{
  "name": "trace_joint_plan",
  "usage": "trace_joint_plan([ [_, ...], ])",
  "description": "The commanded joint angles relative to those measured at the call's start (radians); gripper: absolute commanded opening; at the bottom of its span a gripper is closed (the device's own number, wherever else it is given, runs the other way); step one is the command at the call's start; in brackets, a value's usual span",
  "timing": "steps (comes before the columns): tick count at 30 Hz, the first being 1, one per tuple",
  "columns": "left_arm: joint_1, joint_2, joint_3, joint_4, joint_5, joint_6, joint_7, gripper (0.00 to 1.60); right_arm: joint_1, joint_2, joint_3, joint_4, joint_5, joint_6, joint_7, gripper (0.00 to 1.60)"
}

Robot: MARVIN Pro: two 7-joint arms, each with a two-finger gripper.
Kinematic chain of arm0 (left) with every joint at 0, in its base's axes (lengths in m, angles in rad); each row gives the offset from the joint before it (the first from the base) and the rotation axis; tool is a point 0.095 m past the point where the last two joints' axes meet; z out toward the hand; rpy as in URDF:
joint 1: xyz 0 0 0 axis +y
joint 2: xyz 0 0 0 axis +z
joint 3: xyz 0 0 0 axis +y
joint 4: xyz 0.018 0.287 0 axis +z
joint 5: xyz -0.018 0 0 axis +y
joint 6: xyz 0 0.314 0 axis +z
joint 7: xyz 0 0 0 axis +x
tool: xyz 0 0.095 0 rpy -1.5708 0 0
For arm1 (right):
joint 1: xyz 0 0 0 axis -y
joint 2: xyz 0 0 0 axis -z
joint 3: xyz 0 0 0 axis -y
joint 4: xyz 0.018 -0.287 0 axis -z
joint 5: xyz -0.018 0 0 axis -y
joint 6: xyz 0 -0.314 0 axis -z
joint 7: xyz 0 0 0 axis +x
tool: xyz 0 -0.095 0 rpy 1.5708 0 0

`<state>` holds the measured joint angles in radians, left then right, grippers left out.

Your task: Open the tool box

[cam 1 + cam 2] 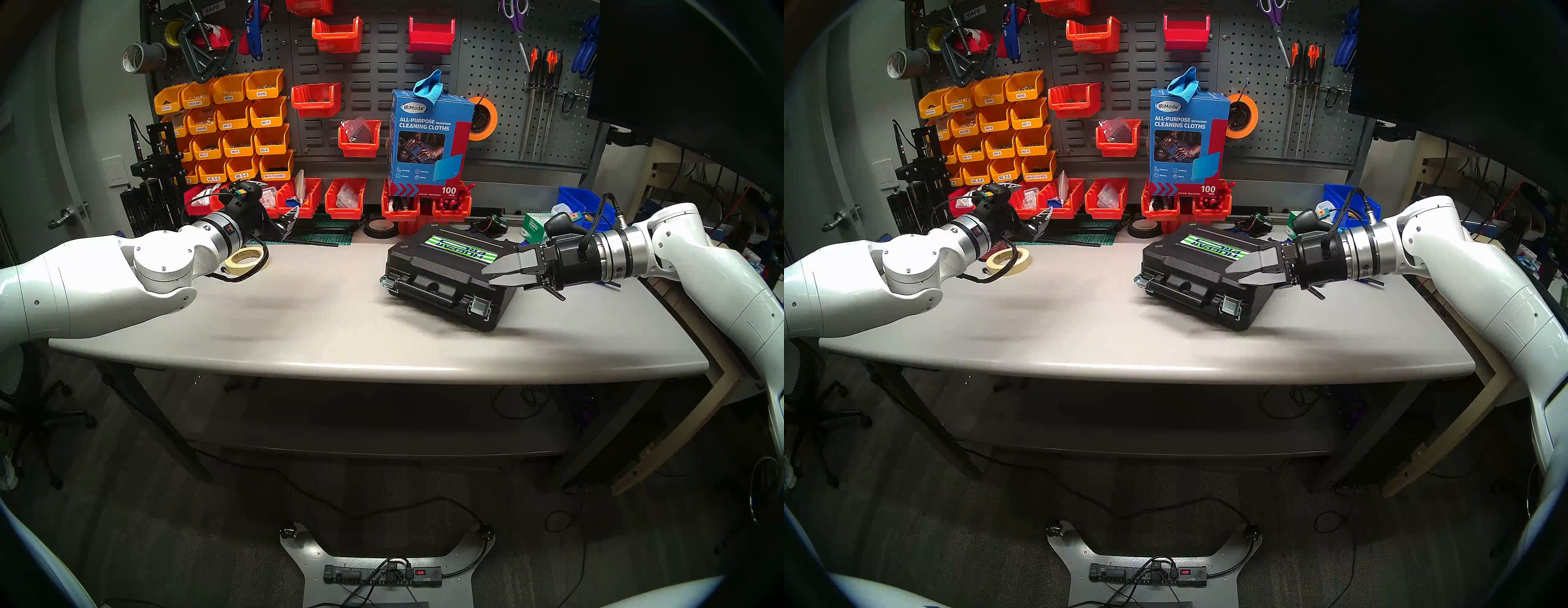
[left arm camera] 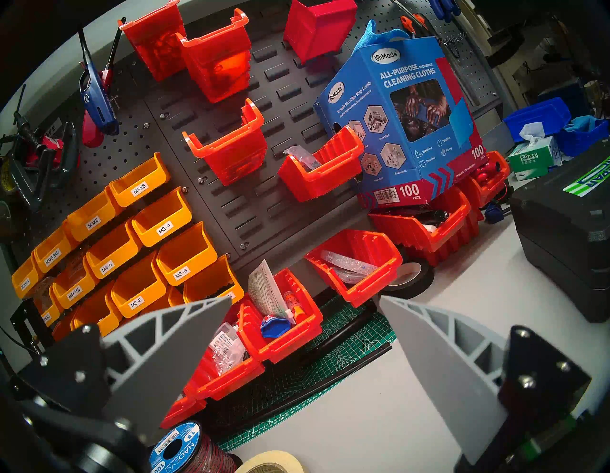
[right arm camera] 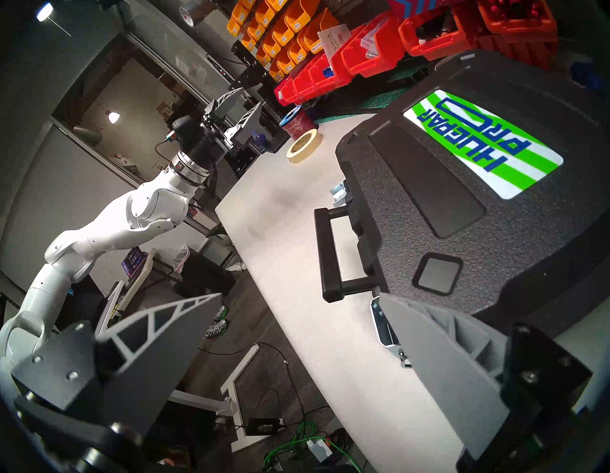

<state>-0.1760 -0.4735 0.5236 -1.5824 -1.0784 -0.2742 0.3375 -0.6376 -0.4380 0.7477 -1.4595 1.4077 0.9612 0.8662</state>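
Observation:
The black tool box [image 1: 445, 271] lies flat on the right half of the table, lid down, with the green-and-white sticker [image 1: 460, 250] on top. Its handle [image 1: 428, 293] and two silver latches [image 1: 392, 283] [image 1: 479, 306] face the front. My right gripper [image 1: 488, 275] is open and empty, just above the box's right front corner. In the right wrist view [image 3: 300, 295] one finger [image 3: 439, 356] covers part of the right latch [image 3: 383, 327]. My left gripper [image 1: 275, 201] is open and empty at the back left, far from the box [image 2: 561, 237].
A masking tape roll [image 1: 244, 257] lies under my left wrist, with a wire spool [image 2: 185, 449] beside it. Red bins [image 1: 343, 197], a green cutting mat [image 1: 322, 235], a black tape roll [image 1: 380, 228] and the blue cleaning-cloths box [image 1: 428, 140] line the back. A blue bin [image 1: 581, 204] stands back right.

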Motion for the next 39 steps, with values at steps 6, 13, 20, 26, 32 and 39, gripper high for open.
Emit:
trace_joint_plan([
  [6,-0.016,-0.001,-0.013,0.001,0.001,-0.004,-0.001,1.6,0.035,0.007,-0.035,-0.012,-0.026,-0.001,0.113,1.6],
  [13,-0.016,-0.001,-0.013,0.001,0.001,-0.004,0.0,1.6,0.049,0.025,-0.067,-0.023,-0.047,-0.001,0.113,1.6],
  [20,-0.016,-0.001,-0.013,0.001,0.002,-0.004,0.001,1.6,0.067,0.035,-0.094,-0.033,-0.06,-0.001,0.106,1.6],
  [26,-0.016,-0.001,-0.013,0.001,0.002,-0.004,0.001,1.6,0.081,0.041,-0.114,-0.04,-0.067,-0.001,0.111,1.6],
  [32,-0.016,-0.001,-0.013,0.001,0.002,-0.004,0.002,1.6,0.109,0.032,-0.118,-0.031,-0.07,-0.001,0.101,1.6],
  [39,-0.016,-0.002,-0.013,0.001,0.002,-0.004,0.002,1.6,0.159,0.018,-0.097,0.009,-0.063,-0.001,0.106,1.6],
])
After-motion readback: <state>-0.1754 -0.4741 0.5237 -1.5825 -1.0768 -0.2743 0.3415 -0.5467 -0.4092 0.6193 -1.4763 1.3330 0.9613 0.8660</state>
